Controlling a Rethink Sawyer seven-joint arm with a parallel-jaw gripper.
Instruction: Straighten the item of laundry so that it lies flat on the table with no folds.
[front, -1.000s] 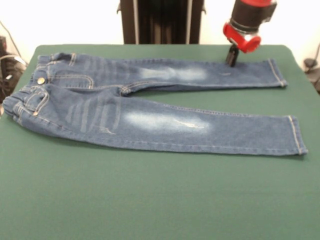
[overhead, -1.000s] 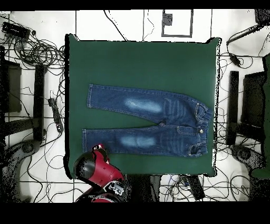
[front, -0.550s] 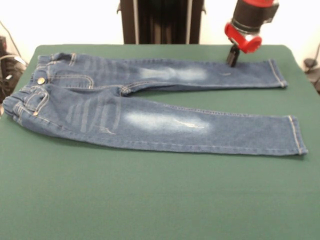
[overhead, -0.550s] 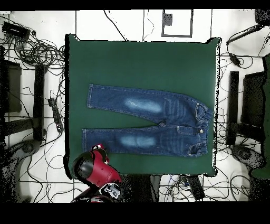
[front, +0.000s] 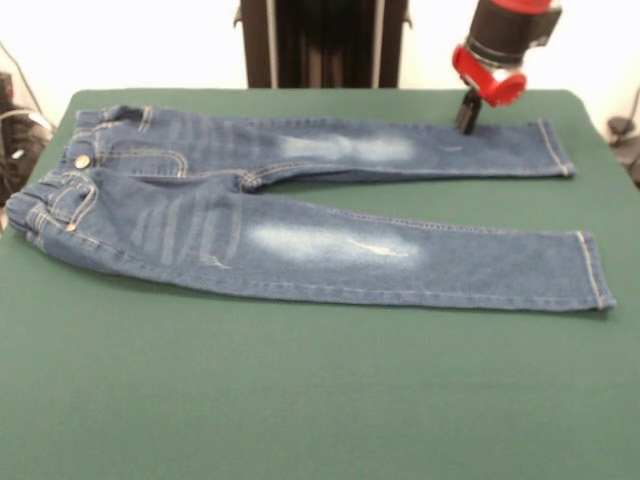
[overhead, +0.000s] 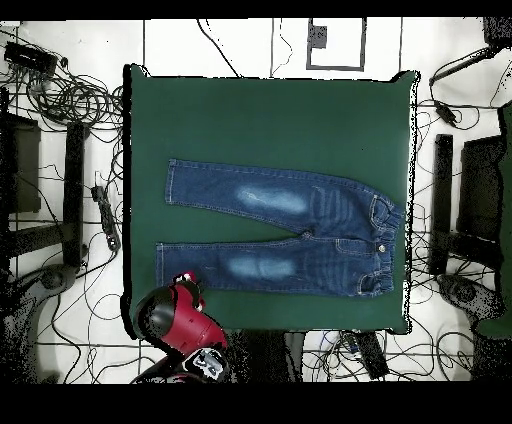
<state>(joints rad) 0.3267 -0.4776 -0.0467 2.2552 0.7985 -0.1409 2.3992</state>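
**Q:** Since the earlier frames, what has moved?

**A:** Nothing much. The red and black hand (front: 467, 122) is still in about the same place, with its dark tip at the denim. The jeans lie as they did before.

**Q:** Is the hand wide, narrow, or holding something?

**A:** Narrow. From the front, only a short dark tip shows under a red collar; from overhead the rounded red and black arm body (overhead: 170, 318) covers it. Nothing is seen gripped in it.

**Q:** Where are the jeans?

**A:** The small blue denim jeans with faded whitish thigh patches and tan stitching (front: 300, 235) lie spread on the large dark green cloth-topped bench (front: 320, 400). From the front, the hand is over the lower part of the farther leg, near its hem. That leg's cuff is just beyond the hand to one side; the waistband with its round metal button (front: 82, 161) is well away to the other side. The second leg lies in front of the hand, nearer the camera, angled apart from the first. Both legs look flat; the waistband end is slightly bunched.
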